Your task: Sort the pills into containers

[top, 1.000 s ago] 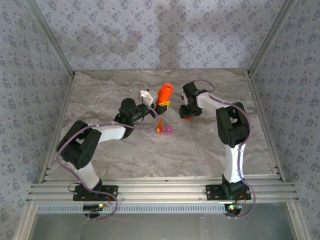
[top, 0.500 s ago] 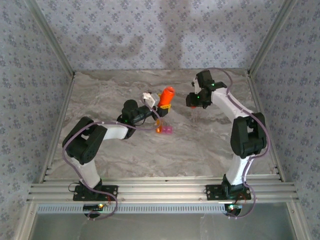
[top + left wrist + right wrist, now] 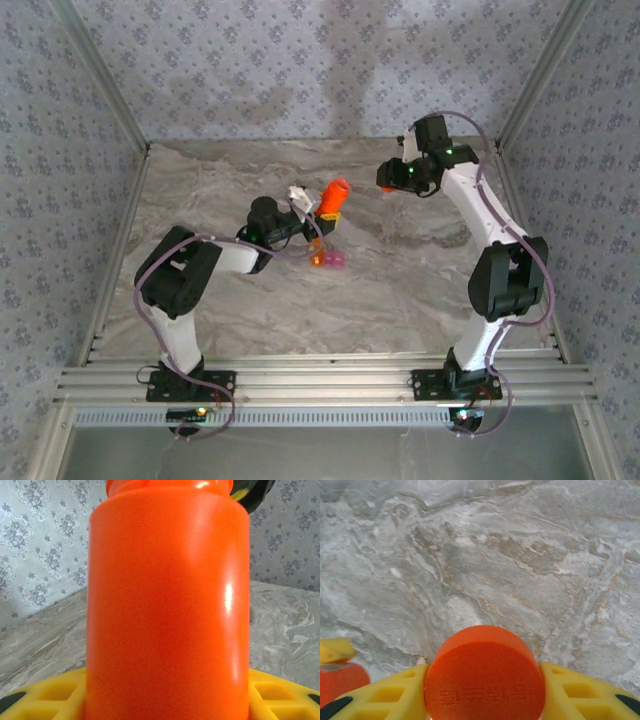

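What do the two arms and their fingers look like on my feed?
The left arm and right arm match: white link shells, black joint housings, and a thin purplish cable looping loosely along each. The fingers are yellow plastic with cut-out, ribbed webbing.

The left arm (image 3: pixel 215 258) is folded low, with the left gripper (image 3: pixel 322 213) aimed at 2 o'clock and clamped on an orange bottle (image 3: pixel 334 194). The right arm (image 3: pixel 488 225) is stretched far, with the right gripper (image 3: pixel 386 184) facing 9 o'clock and pinching an orange cap (image 3: pixel 485 677).
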Motion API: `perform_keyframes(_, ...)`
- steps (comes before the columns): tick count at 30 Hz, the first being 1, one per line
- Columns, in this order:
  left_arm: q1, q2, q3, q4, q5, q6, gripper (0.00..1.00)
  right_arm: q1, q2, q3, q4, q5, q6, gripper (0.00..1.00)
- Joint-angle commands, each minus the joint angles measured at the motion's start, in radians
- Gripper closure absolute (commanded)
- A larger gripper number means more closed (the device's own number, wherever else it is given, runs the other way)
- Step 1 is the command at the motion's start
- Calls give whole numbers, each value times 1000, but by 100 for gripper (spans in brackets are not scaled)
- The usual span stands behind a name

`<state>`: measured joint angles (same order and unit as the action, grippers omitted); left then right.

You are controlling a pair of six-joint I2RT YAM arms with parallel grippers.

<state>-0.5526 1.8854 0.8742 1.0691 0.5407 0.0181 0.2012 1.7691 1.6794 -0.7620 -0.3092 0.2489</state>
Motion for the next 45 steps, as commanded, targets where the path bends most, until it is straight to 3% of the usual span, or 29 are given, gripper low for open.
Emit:
perform_keyframes(1,13,25,34,22,53,23,100,-3,-10,61,-61,-50,18,51)
perform_keyframes(23,23,58,100,-111,146,70,100,51,203,411,-376,-315,-230,51)
perform_keyframes(45,23,37,100,-166,150,113,100,109,283,473,-516,-331,-336,50)
